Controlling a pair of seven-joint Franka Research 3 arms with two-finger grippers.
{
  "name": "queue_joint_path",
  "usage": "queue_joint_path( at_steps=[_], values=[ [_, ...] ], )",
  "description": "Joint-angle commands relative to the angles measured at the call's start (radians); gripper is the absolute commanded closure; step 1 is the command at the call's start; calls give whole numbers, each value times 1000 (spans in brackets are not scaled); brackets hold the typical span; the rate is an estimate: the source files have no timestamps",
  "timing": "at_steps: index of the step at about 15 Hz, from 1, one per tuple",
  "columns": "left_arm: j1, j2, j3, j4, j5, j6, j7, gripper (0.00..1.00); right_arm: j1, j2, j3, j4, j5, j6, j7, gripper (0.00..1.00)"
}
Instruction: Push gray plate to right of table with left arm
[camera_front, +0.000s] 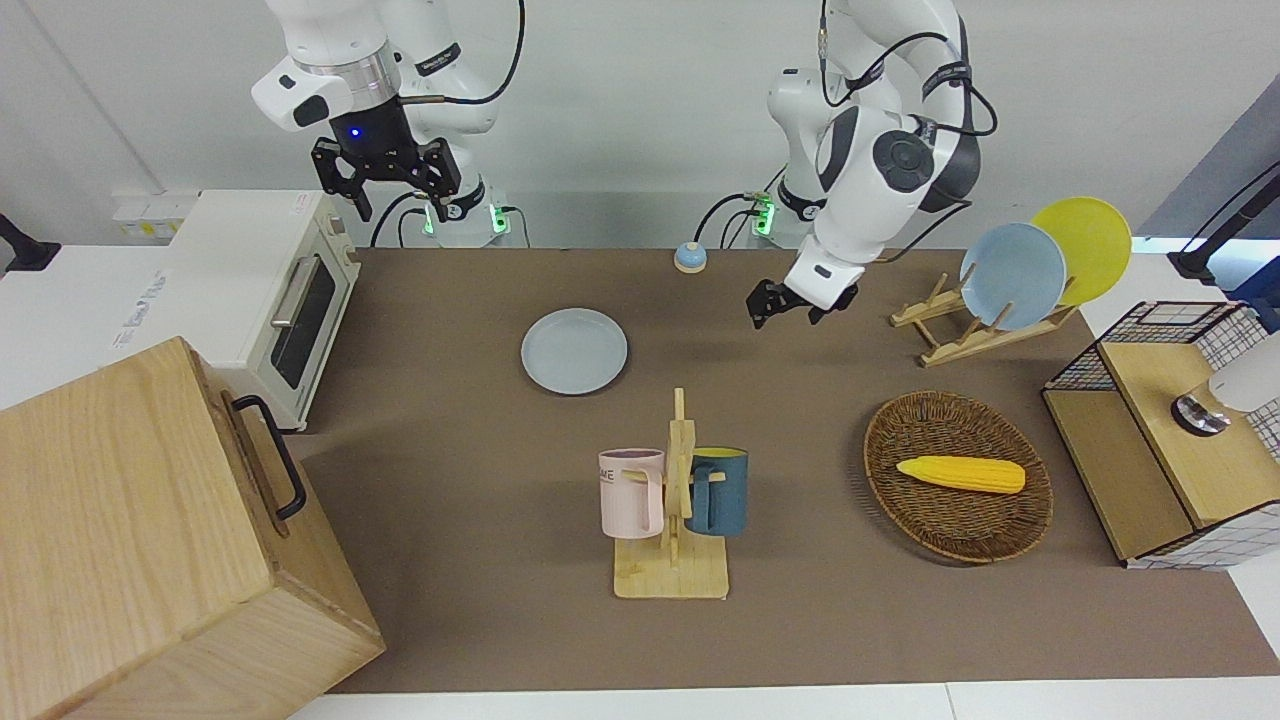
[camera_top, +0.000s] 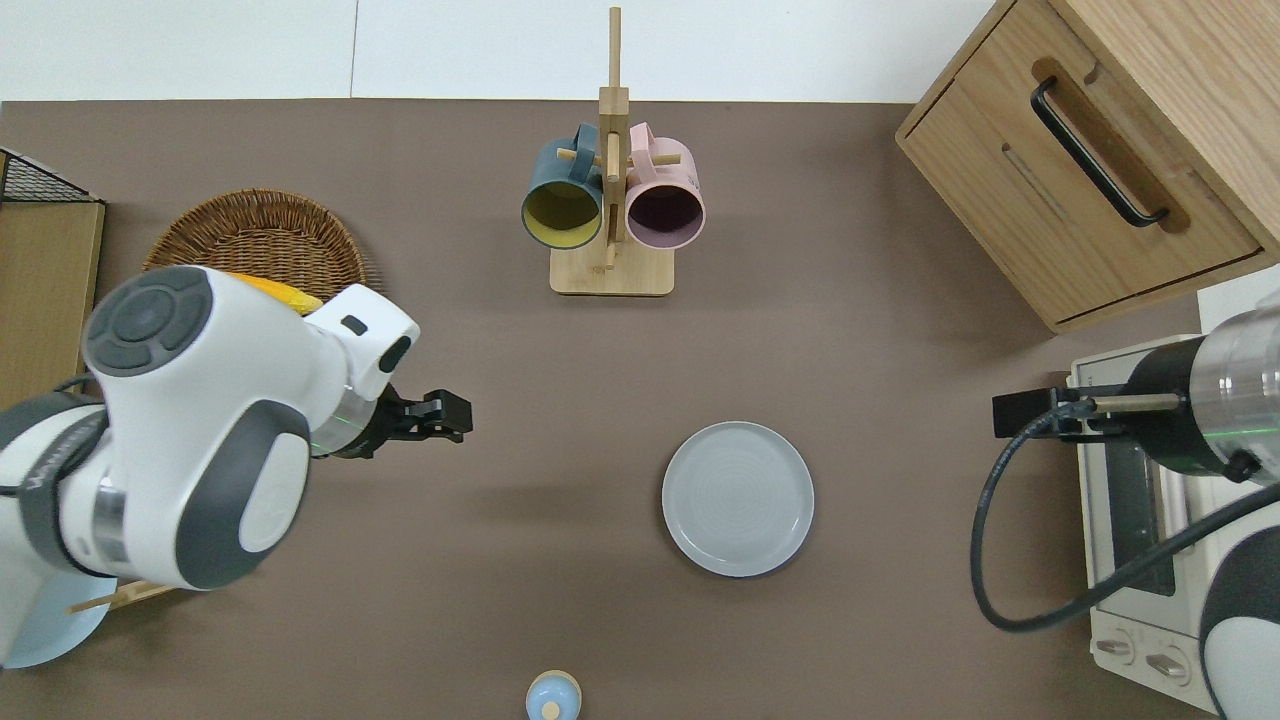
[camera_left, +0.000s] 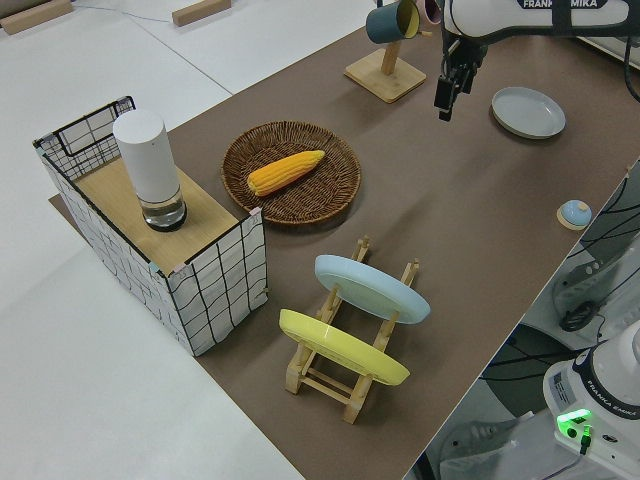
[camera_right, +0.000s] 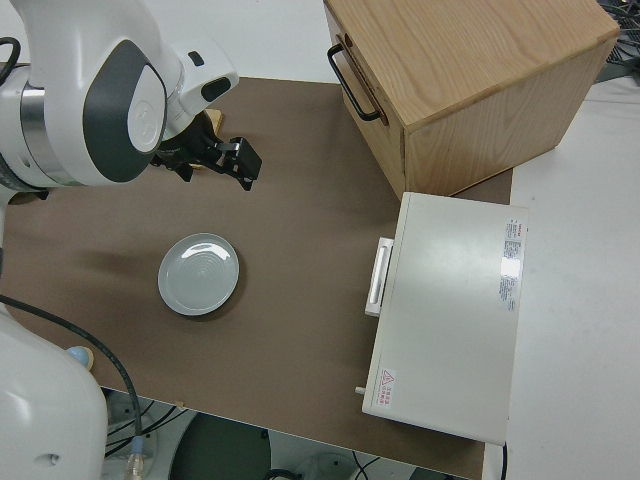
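The gray plate (camera_front: 574, 351) (camera_top: 738, 498) lies flat on the brown table (camera_front: 460, 420), nearer to the robots than the mug rack and toward the right arm's end. It also shows in the left side view (camera_left: 528, 111) and the right side view (camera_right: 198, 273). My left gripper (camera_front: 785, 315) (camera_top: 447, 416) is open, empty and raised over bare table, well apart from the plate toward the left arm's end. It also shows in the side views (camera_left: 443, 98) (camera_right: 243, 166). My right gripper (camera_front: 400, 205) is parked and open.
A wooden mug rack (camera_front: 672, 500) holds a pink and a blue mug. At the left arm's end are a wicker basket (camera_front: 955, 520) with corn, a plate rack (camera_front: 960, 330) and a wire shelf (camera_front: 1150, 440). A toaster oven (camera_front: 270, 290) and wooden cabinet (camera_front: 150, 540) stand at the right arm's end. A small blue knob (camera_front: 689, 257) sits near the robots.
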Motion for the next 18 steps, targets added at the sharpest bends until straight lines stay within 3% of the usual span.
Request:
queue_joint_path(
  at_steps=[1,3,8,14,18],
  values=[
    [125,-46,-38,52,94,-86,122,9,-25,-27,15,-27,21,0,10,5],
    [210,-95,-88,52,97,-99,144,9,-25,-27,15,-27,21,0,10,5],
    [305,-138,-95,87,97,-150,142,9,-25,-27,15,-27,21,0,10,5],
    [319,-138,-93,257,169,-280,142,9,-25,-27,15,-27,21,-1,10,5],
    [319,-138,-84,265,172,-296,135,9,-25,-27,15,-27,21,0,10,5]
  ],
)
